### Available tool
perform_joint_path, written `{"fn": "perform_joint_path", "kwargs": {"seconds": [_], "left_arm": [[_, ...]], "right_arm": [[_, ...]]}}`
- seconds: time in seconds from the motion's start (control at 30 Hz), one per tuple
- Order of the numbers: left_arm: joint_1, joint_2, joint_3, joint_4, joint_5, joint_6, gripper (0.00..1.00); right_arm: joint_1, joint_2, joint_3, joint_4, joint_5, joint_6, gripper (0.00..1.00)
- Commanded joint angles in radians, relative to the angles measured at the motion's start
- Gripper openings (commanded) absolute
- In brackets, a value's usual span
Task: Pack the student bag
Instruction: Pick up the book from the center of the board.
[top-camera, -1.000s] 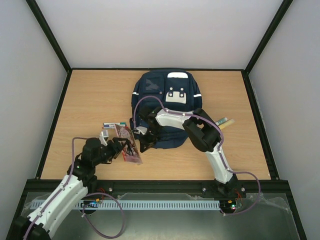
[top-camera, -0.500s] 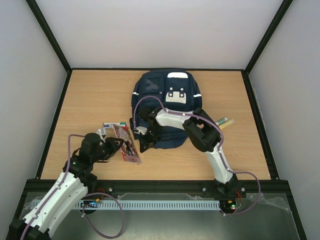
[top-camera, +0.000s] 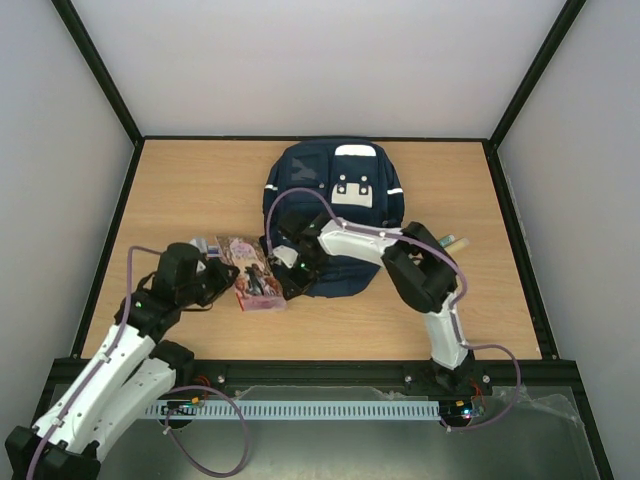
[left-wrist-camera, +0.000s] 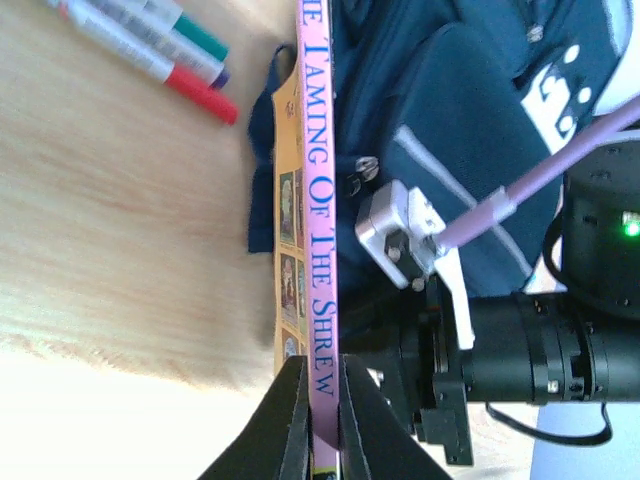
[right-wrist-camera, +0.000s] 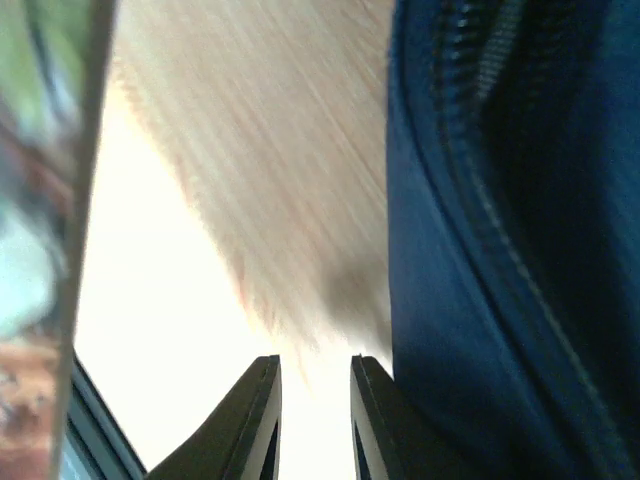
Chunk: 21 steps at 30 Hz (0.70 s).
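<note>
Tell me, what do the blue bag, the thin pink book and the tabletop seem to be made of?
Bag: woven fabric, probably nylon or polyester, matte; a stitched zip shows. Book: paper with a smooth printed card cover, thin spine. Tabletop: pale wood grain, likely laminate, faint sheen.

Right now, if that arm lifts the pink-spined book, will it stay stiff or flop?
Probably light: the Taming of the Shrew book is thin, fitting the narrow pinch of the left gripper. Held near the middle of its spine, the far edge may droop and pages could fan open.
</note>
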Motion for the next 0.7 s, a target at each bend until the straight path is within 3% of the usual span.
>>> {"fn": "perform_joint_path", "kwargs": {"seconds": [0.0, 0.07, 0.27, 0.37, 0.5, 0.67], "left_arm": [[-0.005, 0.091, 0.186, -0.047, -0.032, 0.101, 0.02], [-0.009, 0.144, 0.243, -0.032, -0.031, 0.146, 0.02], [-0.041, 0.265, 0.370, 0.047, -0.051, 0.207, 0.02], [-0.080, 0.344, 0.467, 0.033, -0.111, 0.214, 0.02], [-0.221, 0.478, 0.650, -0.071, -0.326, 0.208, 0.02], [-0.392, 0.591, 0.786, -0.100, -0.509, 0.183, 0.02]], "right_arm": [[-0.044, -0.201, -0.038, -0.063, 0.095, -0.073, 0.23], [-0.094, -0.297, -0.074, -0.058, 0.081, -0.074, 0.26], [-0.307, -0.549, -0.162, -0.031, 0.048, -0.097, 0.55], [-0.434, -0.654, -0.216, 0.004, -0.006, -0.084, 0.64], [-0.571, -0.712, -0.254, -0.015, -0.125, -0.094, 0.78], [-0.633, -0.709, -0.277, -0.085, -0.262, -0.156, 0.80]]}}
